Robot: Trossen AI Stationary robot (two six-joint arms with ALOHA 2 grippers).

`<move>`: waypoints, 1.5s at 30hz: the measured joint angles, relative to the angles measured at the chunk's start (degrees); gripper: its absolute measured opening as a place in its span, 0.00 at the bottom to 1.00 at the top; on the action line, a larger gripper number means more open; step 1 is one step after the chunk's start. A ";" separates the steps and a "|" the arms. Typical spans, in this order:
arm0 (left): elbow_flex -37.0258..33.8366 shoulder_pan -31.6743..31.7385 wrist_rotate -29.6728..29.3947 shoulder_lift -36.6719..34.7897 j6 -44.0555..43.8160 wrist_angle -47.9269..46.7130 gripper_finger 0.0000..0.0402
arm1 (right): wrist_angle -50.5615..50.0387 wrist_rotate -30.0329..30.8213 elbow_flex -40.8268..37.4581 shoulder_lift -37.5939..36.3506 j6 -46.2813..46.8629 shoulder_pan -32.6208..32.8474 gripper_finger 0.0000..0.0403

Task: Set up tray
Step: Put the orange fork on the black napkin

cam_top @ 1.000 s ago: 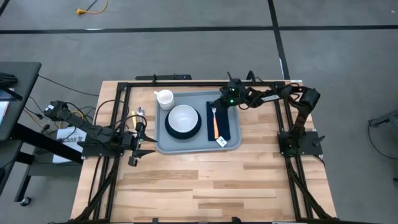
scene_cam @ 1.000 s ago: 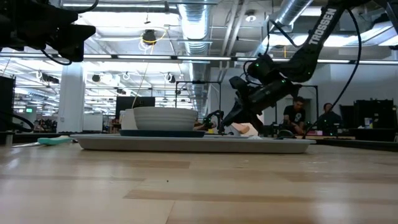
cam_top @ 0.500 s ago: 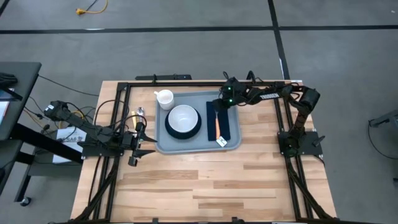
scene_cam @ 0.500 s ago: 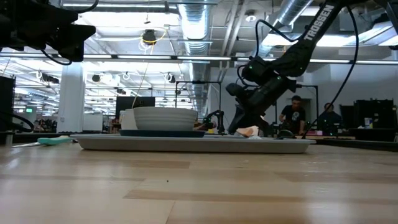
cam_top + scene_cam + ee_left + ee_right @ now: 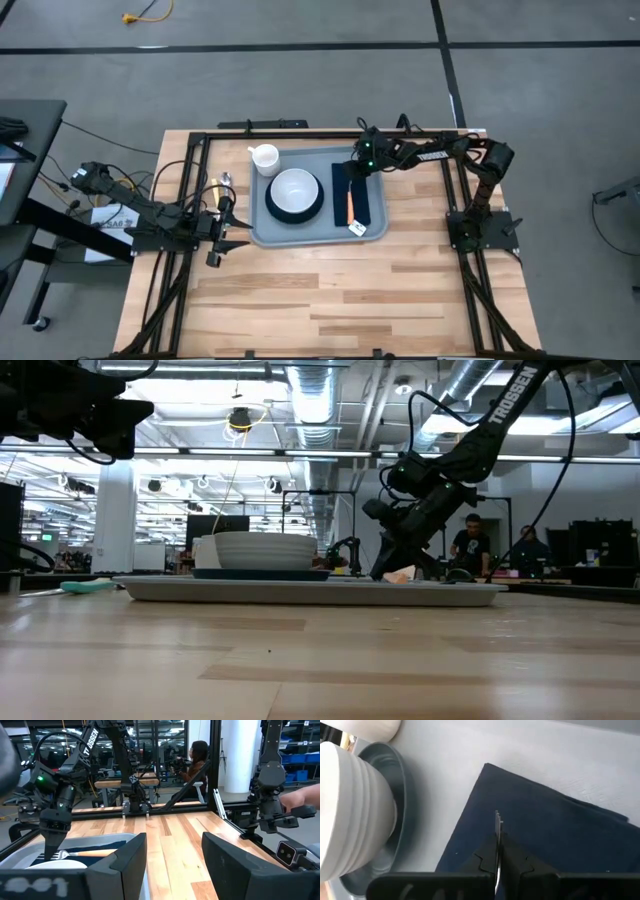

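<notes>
The grey-blue tray [image 5: 258,236] lies flat on the wooden table and carries a teal plate [image 5: 272,211] with a white bowl [image 5: 295,189], a white cup [image 5: 265,157] and a dark navy napkin [image 5: 369,205]. A fork with an orange handle [image 5: 348,207] lies along the napkin. My right gripper [image 5: 359,169] points down at the napkin's far end [image 5: 530,820], shut on the fork. My left gripper [image 5: 222,236] waits open off the tray's left edge, touching nothing. My right gripper [image 5: 497,857] pinches the fork's metal head end between its two fingers, with the tines [image 5: 497,820] showing edge-on just past the fingertips. The fingers come from above, slanting in from the table's right. The orange handle [image 5: 95,852] lies level over the napkin [image 5: 80,846].
A spoon-like utensil [image 5: 226,180] lies on the table left of the tray. Black frame rails run along the table's left, right and far edges. The near half of the table [image 5: 330,300] is bare wood. People sit in the room beyond the far edge.
My right gripper has come down toward the napkin and tipped steeper, ending closer to the tray's surface. The fork's metal head, which showed beside the gripper a second ago in the high view, now sits under it.
</notes>
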 joint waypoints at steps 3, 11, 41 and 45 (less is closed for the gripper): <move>0.00 0.00 0.00 0.00 0.00 0.00 0.45 | 0.07 0.28 0.00 0.00 -0.04 -0.02 0.00; 0.00 0.00 0.00 0.00 0.00 -0.01 0.45 | 0.12 0.19 -0.02 0.00 -0.54 -0.02 0.02; 0.00 0.00 0.00 0.00 -0.02 -0.03 0.45 | -4.68 0.01 -0.07 0.00 -1.65 -1.70 0.10; 0.00 0.00 -0.01 0.02 -0.02 -0.03 0.45 | -6.44 0.02 -0.07 0.00 -2.18 -2.36 0.10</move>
